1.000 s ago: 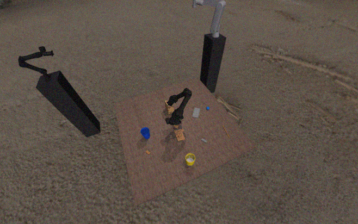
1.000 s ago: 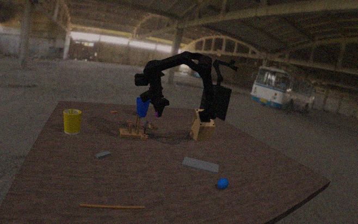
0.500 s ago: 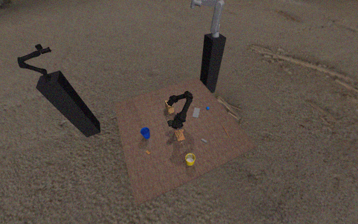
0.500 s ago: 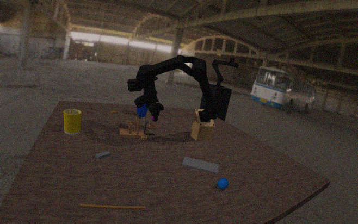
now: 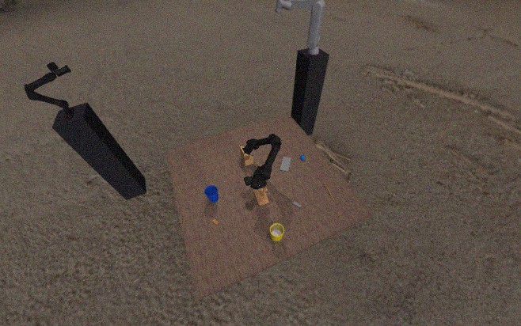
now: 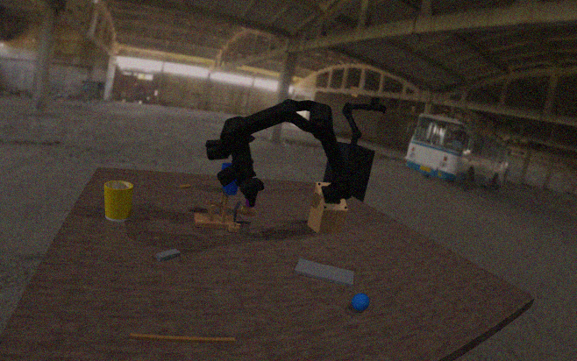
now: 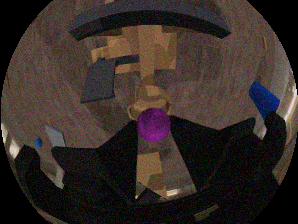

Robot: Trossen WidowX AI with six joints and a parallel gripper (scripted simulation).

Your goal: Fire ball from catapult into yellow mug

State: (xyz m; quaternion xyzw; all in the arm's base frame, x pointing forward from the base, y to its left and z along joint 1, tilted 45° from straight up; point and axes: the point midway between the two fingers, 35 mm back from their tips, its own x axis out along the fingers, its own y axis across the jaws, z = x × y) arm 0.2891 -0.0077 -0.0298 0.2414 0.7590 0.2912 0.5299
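Top view shows the black arm (image 5: 270, 156) bent over the middle of the brown table (image 5: 222, 253), its gripper (image 5: 253, 183) lowered onto the wooden catapult (image 5: 261, 195), only the far part of which it covers. The yellow mug (image 5: 276, 232) stands nearer, the blue cup (image 5: 211, 193) to the left, and a blue ball (image 5: 302, 157) lies to the right beyond a grey slab (image 5: 285, 163). The held ball is hidden from this angle.

Exterior view puts the gripper (image 6: 246, 193) just above the catapult (image 6: 216, 219), with a purple speck between the fingertips. The arm hides most of the blue cup (image 6: 230, 187). The yellow mug (image 6: 118, 200) stands far left, well apart. A thin stick (image 6: 181, 337) lies near the front edge.

Wrist view, dim and warped, shows the purple ball (image 7: 154, 124) clenched between the dark fingers, right over the catapult's spoon (image 7: 148, 99); whether ball and spoon touch is unclear.
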